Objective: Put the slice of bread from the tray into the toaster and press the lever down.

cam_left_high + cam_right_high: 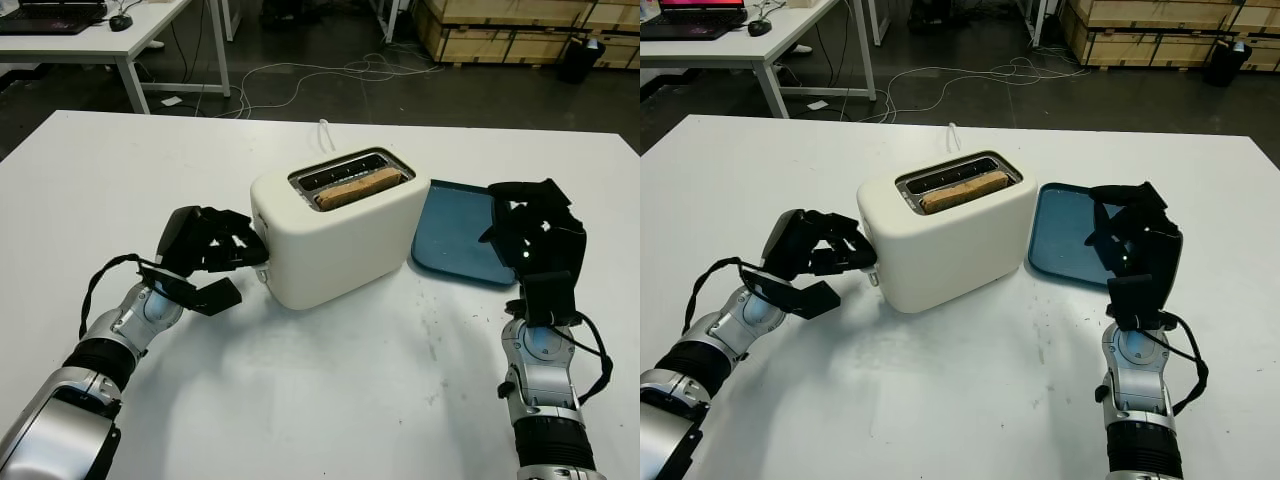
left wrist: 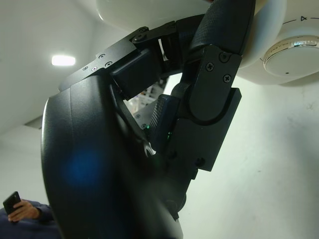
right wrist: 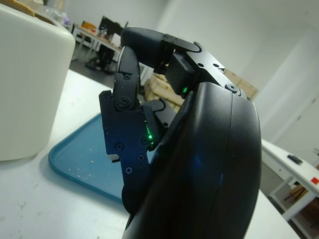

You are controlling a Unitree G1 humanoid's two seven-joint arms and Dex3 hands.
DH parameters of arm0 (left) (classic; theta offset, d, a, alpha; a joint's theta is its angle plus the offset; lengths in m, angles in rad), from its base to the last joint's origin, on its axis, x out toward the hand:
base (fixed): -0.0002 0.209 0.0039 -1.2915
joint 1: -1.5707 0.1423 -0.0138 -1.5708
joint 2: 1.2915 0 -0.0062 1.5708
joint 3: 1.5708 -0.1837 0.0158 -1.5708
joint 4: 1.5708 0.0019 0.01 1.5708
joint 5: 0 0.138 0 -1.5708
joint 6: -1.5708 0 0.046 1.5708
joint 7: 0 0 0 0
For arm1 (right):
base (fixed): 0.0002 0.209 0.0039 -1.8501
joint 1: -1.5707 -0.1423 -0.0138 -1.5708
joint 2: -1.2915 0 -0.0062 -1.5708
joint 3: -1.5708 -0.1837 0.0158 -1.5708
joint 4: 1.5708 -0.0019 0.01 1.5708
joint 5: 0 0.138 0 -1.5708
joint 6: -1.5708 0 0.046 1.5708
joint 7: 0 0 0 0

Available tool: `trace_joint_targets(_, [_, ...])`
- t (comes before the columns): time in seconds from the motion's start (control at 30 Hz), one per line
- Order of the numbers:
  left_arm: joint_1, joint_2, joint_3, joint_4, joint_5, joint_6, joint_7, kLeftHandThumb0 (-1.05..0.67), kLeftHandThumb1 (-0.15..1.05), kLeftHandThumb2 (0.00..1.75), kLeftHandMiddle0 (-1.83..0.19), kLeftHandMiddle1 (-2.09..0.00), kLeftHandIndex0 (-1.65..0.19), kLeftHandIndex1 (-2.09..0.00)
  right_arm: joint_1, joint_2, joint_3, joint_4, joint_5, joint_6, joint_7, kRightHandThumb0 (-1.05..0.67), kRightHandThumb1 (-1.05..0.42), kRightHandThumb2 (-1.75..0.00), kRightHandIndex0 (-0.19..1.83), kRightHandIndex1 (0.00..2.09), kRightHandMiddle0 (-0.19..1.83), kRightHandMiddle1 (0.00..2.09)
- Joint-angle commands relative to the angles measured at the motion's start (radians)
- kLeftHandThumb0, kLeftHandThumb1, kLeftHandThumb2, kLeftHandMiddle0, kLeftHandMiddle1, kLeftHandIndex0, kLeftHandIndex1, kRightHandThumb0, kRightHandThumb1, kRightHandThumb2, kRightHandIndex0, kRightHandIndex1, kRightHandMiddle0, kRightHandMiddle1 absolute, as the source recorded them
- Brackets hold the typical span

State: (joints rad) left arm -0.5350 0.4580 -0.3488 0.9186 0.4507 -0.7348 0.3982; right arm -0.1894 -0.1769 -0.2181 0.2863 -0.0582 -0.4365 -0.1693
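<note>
One slice of bread [image 1: 358, 188] sits in the toaster [image 1: 335, 235], left hand [image 1: 215, 245] alongside.

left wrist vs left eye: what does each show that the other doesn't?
Left wrist view: the toaster's browning dial, and a person's hand holding a phone at the picture's edge.

Left eye view: the slice of bread sitting in the slot, the blue tray, and the right hand over the tray.

Both: the left hand at the end of the toaster, fingers curled.
</note>
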Motion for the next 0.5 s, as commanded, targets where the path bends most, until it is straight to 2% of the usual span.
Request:
trace_joint_targets(0.0, [0.137, -0.059, -0.134, 0.029, 0.122, 0.094, -0.139, -0.87, 0.89, 0.02, -1.36, -0.91, -1.43, 0.00, -0.021, -0.014, 0.002, 0.014, -0.009, -0.020, 0.002, -0.53, -0.92, -0.30, 0.81, 1.75, 0.73, 1.47])
trace_joint_targets(0.03, [0.145, -0.046, -0.120, -0.010, 0.104, 0.076, -0.138, -0.88, 0.89, 0.01, -1.32, -1.06, -1.44, 0.00, -0.021, -0.013, 0.002, 0.015, -0.007, -0.019, 0.003, -0.53, -0.92, -0.30, 0.81, 1.75, 0.74, 1.46])
trace_joint_targets(0.17, [0.187, -0.008, -0.043, -0.171, -0.006, -0.004, -0.114, -0.90, 0.91, 0.05, -1.21, -1.38, -1.44, 0.00, -0.018, -0.005, 0.004, -0.002, 0.007, -0.003, 0.011, -0.54, -0.92, -0.29, 0.82, 1.75, 0.76, 1.45])
trace_joint_targets(0.3, [0.215, -0.003, 0.042, -0.304, -0.091, -0.047, -0.077, -0.94, 0.92, 0.22, -1.17, -1.41, -1.45, -0.01, -0.019, 0.000, 0.006, 0.003, 0.007, -0.009, 0.013, -0.54, -0.92, -0.28, 0.82, 1.75, 0.82, 1.29])
trace_joint_targets(0.47, [0.217, -0.021, 0.121, -0.372, -0.098, -0.062, -0.056, -0.94, 0.92, 0.24, -1.10, -1.50, -1.46, -0.01, -0.019, -0.003, 0.014, 0.009, -0.008, -0.017, 0.008, -0.53, -0.92, -0.28, 0.82, 1.75, 0.87, 1.21])
